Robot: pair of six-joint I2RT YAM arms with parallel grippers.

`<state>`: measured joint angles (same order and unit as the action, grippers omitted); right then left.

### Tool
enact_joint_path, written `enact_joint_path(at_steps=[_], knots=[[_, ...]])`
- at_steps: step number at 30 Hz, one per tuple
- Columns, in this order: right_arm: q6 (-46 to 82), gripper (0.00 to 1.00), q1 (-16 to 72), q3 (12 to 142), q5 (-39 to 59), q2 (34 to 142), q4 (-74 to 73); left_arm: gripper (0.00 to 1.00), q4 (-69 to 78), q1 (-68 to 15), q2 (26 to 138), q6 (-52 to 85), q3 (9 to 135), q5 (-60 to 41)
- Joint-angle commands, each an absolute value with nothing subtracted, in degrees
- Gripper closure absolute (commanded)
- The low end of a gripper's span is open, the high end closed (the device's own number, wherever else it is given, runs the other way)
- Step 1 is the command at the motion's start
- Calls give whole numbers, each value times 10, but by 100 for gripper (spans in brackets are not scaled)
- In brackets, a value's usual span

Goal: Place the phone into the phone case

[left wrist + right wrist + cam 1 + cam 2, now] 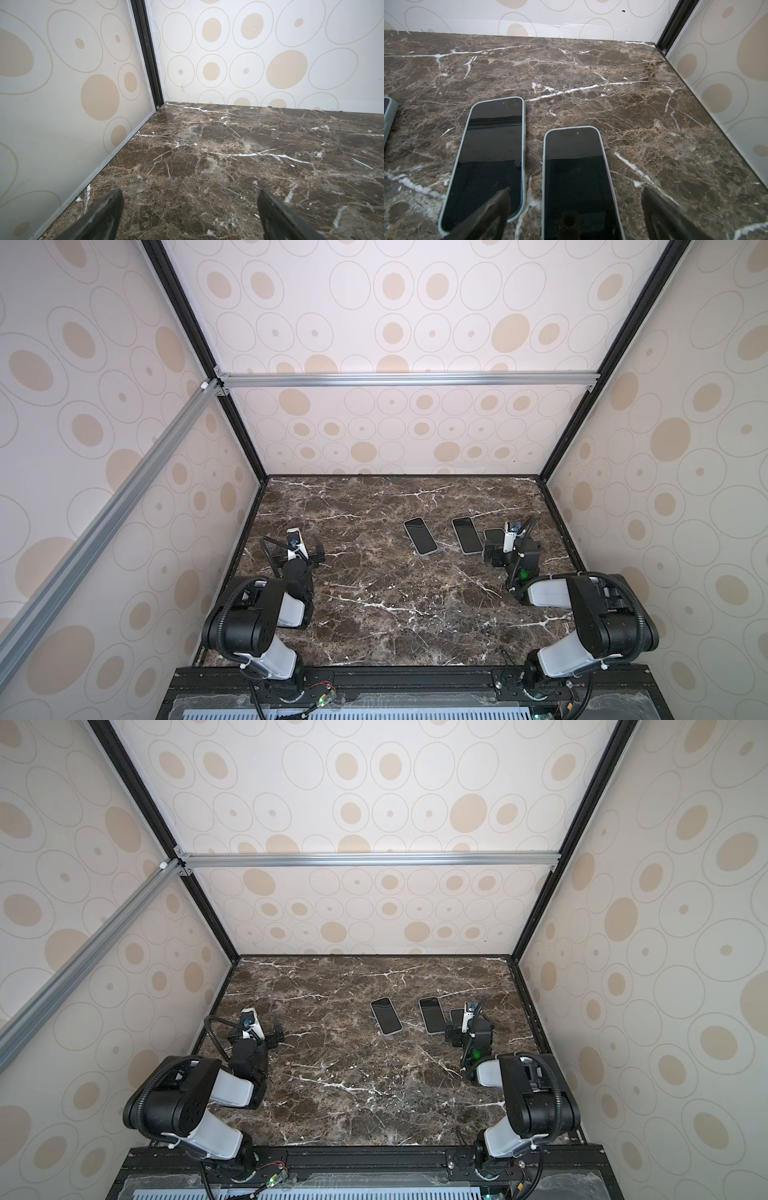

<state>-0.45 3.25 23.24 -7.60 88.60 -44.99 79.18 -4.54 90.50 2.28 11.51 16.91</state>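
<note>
Three dark-screened phones lie flat on the marble table (374,593). The left phone (420,536) (386,1016) has a thick pale rim. The middle phone (468,536) (488,162) has a pale blue rim like a phone case. The right phone (493,534) (577,182) has a thin pale rim and is partly hidden in both top views. I cannot pick out an empty phone case. My right gripper (576,191) (493,551) stands open low over that phone's near end, a finger on either side. My left gripper (190,190) (315,552) is open over bare marble near the left wall.
Patterned walls close the table on the left, back and right, with black frame posts (149,54) in the corners. The right wall (726,83) runs close beside the right gripper. A black rail (395,676) edges the front, where both arm bases stand.
</note>
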Motion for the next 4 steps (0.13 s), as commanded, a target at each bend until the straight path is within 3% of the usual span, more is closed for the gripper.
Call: enact_joint_path(at_steps=[1, 4], knots=[[-1, 0, 31, 240, -81, 880, -456, 1, 823, -42, 909, 14, 109, 169], [-2, 0, 32, 241, -82, 880, -456, 0, 850, -42, 909, 10, 95, 159]])
